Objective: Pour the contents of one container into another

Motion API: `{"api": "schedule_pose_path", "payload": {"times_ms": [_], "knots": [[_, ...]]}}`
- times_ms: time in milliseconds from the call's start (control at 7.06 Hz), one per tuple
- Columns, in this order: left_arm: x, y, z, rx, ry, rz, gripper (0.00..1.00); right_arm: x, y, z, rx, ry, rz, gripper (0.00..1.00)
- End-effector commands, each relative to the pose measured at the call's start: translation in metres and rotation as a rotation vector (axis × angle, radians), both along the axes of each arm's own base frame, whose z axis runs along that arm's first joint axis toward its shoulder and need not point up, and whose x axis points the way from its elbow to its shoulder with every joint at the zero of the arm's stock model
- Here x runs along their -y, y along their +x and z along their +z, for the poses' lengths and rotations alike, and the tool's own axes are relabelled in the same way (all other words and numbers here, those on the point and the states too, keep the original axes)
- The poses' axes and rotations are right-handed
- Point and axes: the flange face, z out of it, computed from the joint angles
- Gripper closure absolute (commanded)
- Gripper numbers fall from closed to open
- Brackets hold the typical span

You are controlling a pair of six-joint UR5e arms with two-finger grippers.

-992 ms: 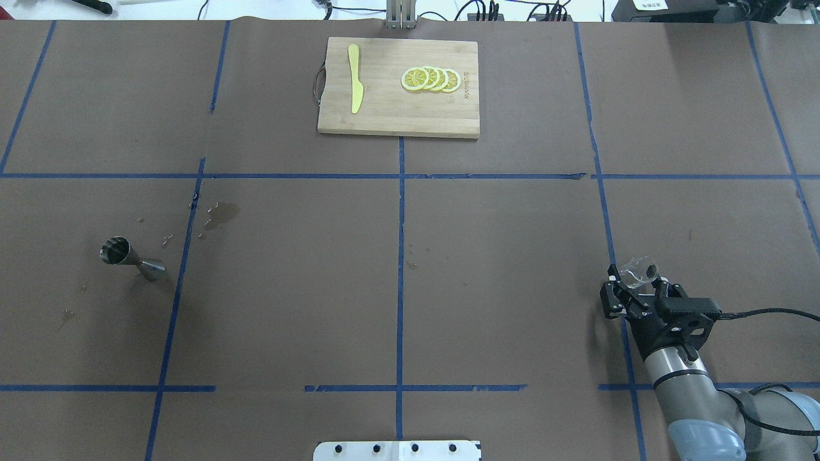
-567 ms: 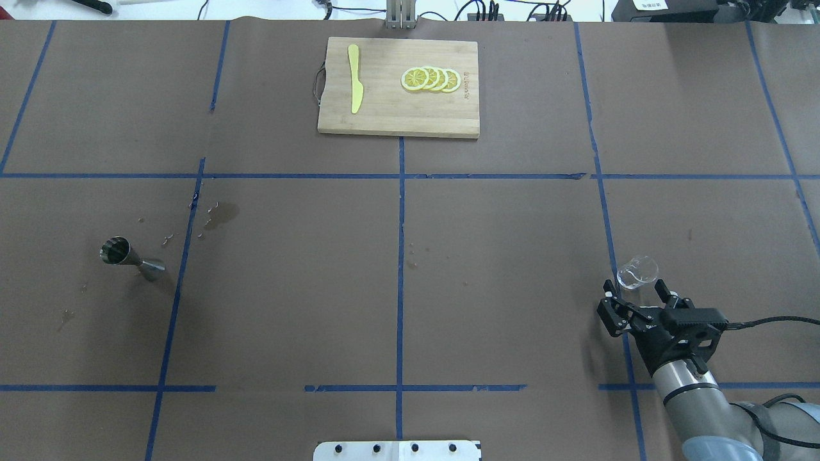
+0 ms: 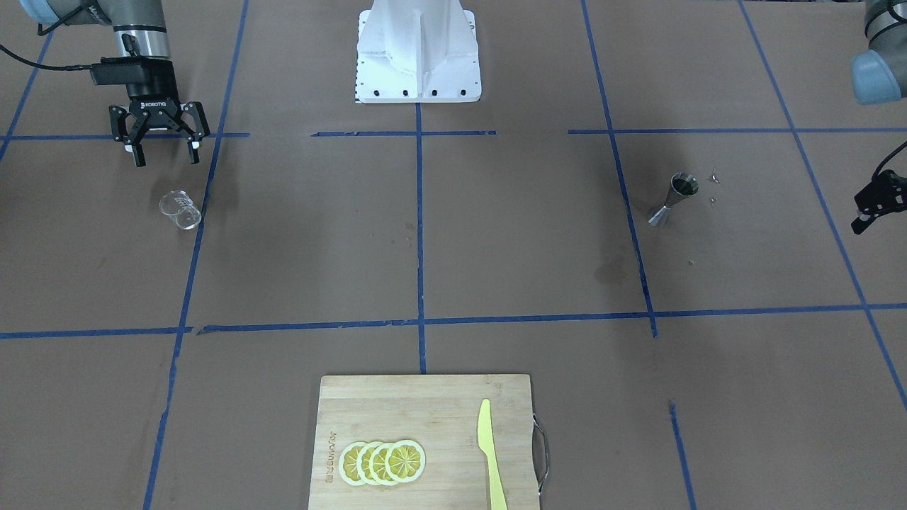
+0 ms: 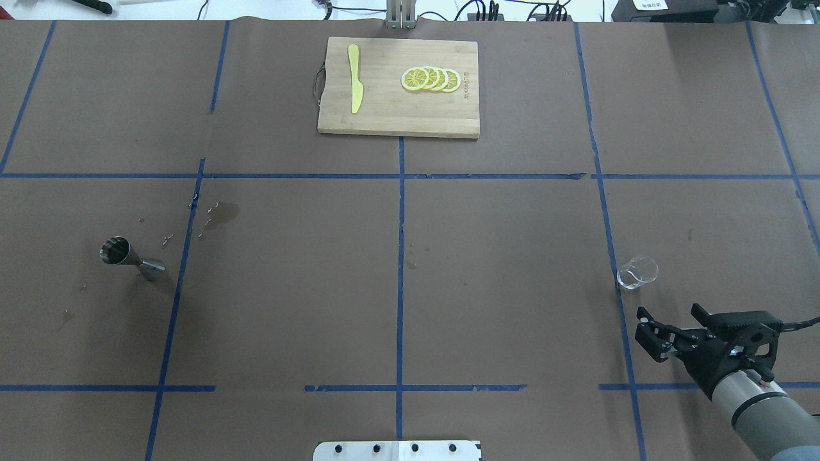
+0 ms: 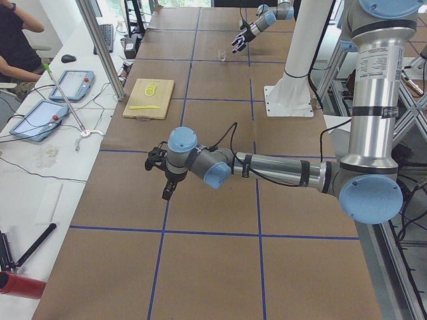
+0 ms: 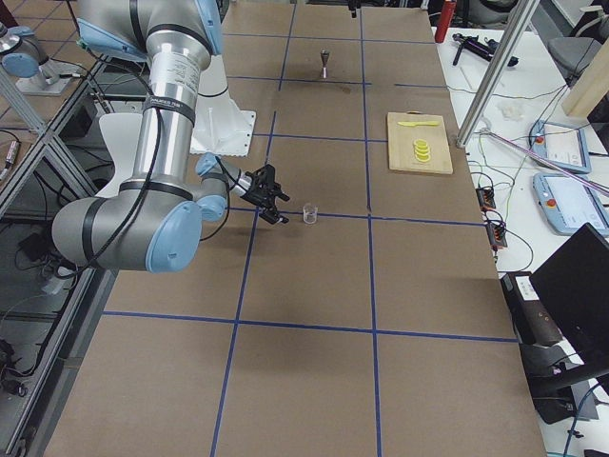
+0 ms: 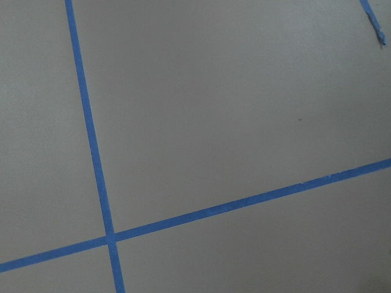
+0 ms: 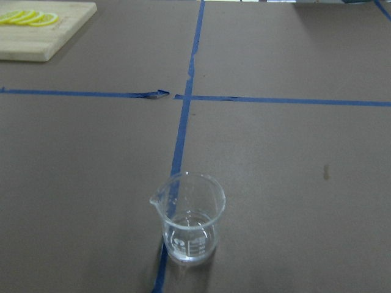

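The small clear glass [image 4: 637, 272] stands upright on the brown paper at the right, by a blue tape line, with nothing holding it. It also shows as the glass [image 3: 179, 210], the glass [image 6: 308, 213] and, close up with a spout and printed marks, the glass [image 8: 189, 220]. My right gripper [image 4: 670, 314] is open and empty, a short way behind the glass on the robot's side; it also shows as the right gripper [image 3: 165, 157]. The steel jigger [image 4: 131, 256] stands far off at the left, also seen as the jigger [image 3: 673, 198]. My left gripper [image 3: 875, 205] is open and empty, held well above the table.
A wooden cutting board [image 4: 397, 118] at the far middle carries lemon slices [image 4: 430, 79] and a yellow knife [image 4: 354, 86]. Wet stains [image 4: 221, 214] mark the paper near the jigger. The robot's white base plate [image 3: 418, 64] sits at the near middle edge.
The right gripper has left the glass standing on the table. It has drawn back toward the robot and slightly right, its jaws now opened wider. The jigger has not moved.
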Motion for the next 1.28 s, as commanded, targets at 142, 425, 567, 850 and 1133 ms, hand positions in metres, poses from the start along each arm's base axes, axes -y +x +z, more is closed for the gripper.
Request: {"api": "schedule_pose_path", "payload": {"times_ms": [142,425,567,850,1133], "knots": [[-0.008,-0.002,0.013,0.02,0.015,0.039,0.0,0.033,0.048,0.003,-0.126,-0.124,-0.185,0.0],[-0.01,-0.002,0.017,0.019,0.01,0.053,0.0,0.074,0.093,0.003,-0.15,-0.187,-0.304,0.0],[-0.017,-0.003,0.023,0.02,-0.002,0.054,0.0,0.091,0.125,0.005,-0.119,-0.217,-0.384,0.0],[-0.03,-0.005,0.027,-0.014,-0.021,0.076,0.0,0.124,0.184,0.026,-0.014,-0.299,-0.477,0.0],[-0.034,-0.027,0.028,-0.04,-0.012,0.126,0.0,0.16,0.259,0.08,0.124,-0.341,-0.512,0.0]]}}
